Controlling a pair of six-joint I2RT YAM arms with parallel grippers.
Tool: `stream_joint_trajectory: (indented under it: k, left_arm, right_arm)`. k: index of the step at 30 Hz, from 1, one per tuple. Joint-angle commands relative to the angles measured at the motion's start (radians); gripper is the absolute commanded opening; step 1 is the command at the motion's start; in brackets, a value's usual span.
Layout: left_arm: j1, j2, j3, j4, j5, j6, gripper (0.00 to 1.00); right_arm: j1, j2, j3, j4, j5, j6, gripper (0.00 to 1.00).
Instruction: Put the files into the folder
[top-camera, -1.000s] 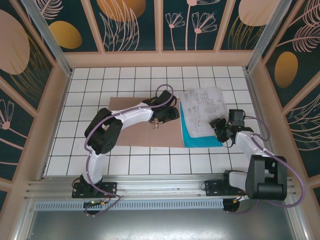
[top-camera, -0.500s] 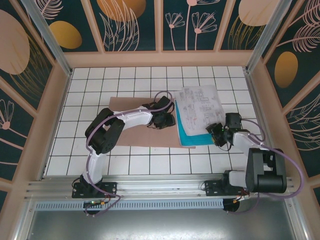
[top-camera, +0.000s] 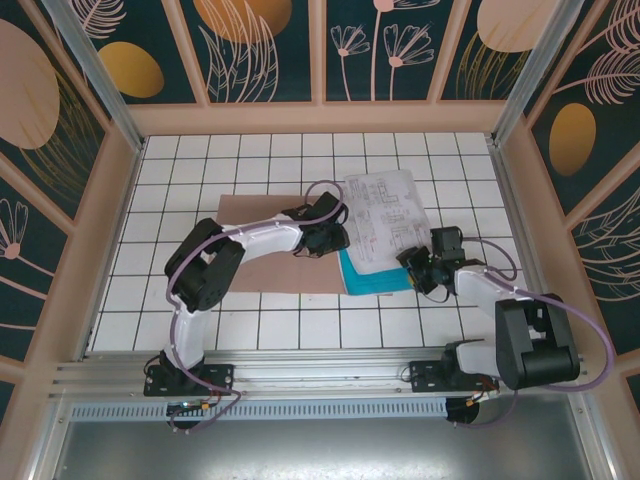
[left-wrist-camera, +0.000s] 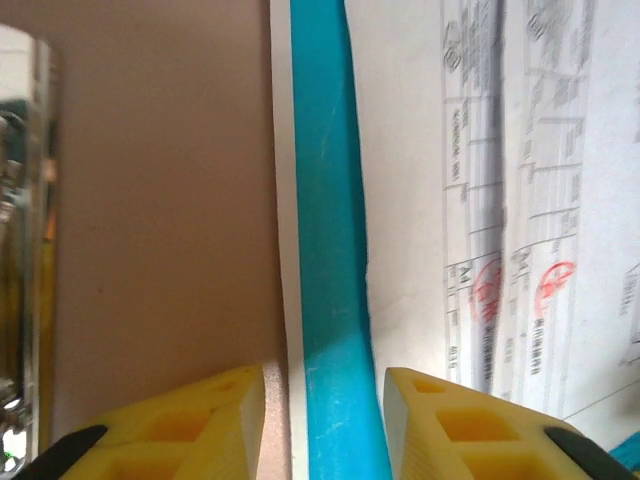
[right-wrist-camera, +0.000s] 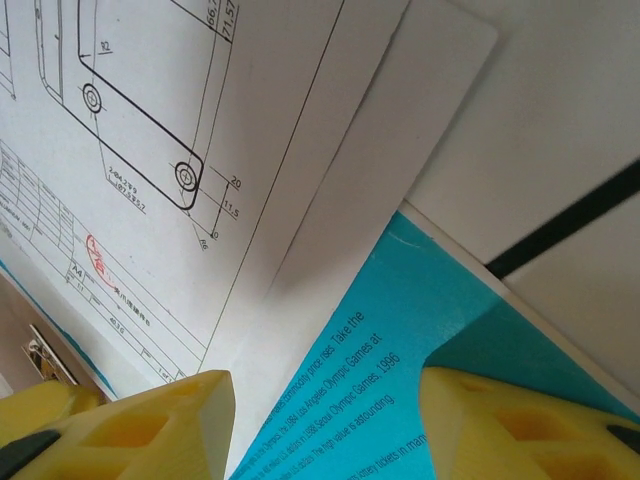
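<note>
Left end effector (left-wrist-camera: 325, 425): fingers apart over teal-blue sheet (left-wrist-camera: 325, 200) edge, beside pinkish-brown card folder (left-wrist-camera: 160, 200).
Right end effector (right-wrist-camera: 325, 425): fingers apart above white printed diagram sheet (right-wrist-camera: 200, 120).

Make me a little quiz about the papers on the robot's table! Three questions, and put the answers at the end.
1. True or false: the white drawing sheet lies on top of the teal sheet.
2. What colour is the folder? A) green B) pinkish-brown C) black
3. Fill in the gap: the red stamp is printed on the ____ sheet.
Key: 1 true; 2 B; 3 white.
</note>
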Motion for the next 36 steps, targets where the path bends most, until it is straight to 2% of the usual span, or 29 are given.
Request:
stream_joint_trajectory:
  k: [1,5,8,14,20,24,31,36]
  left_arm:
    - [-0.001,-0.111,0.011,-0.04,-0.073,-0.029,0.43]
    - [0.011,-0.162,0.022,-0.138,-0.111,-0.015,0.48]
    - [0.047,-0.2,-0.052,-0.149,-0.111,-0.008,0.5]
    - [0.155,-0.299,-0.257,-0.075,-0.084,0.003,0.5]
    - [0.164,-0.309,-0.317,0.0,-0.02,-0.005,0.5]
    - [0.153,-0.338,-0.282,0.011,-0.005,-0.022,0.5]
    - [0.094,-0.253,-0.136,0.049,0.092,-0.037,0.47]
    - [0.059,-0.148,-0.032,0.138,0.178,-0.048,0.45]
  right_arm:
    - [0.023,-0.001,-0.042,-0.076,0.055,0.081,0.54]
    - [0.047,-0.002,-0.048,-0.076,0.056,0.112,0.54]
    - [0.069,-0.012,-0.047,-0.075,0.062,0.141,0.54]
    - [0.115,-0.015,-0.037,-0.08,0.073,0.187,0.54]
    - [0.148,-0.01,-0.03,-0.073,0.079,0.219,0.54]
    - [0.16,-0.013,-0.008,-0.072,0.072,0.225,0.54]
    - [0.161,-0.076,0.086,-0.161,0.096,0.199,0.54]
    - [0.075,-0.078,0.12,-0.155,0.087,0.09,0.51]
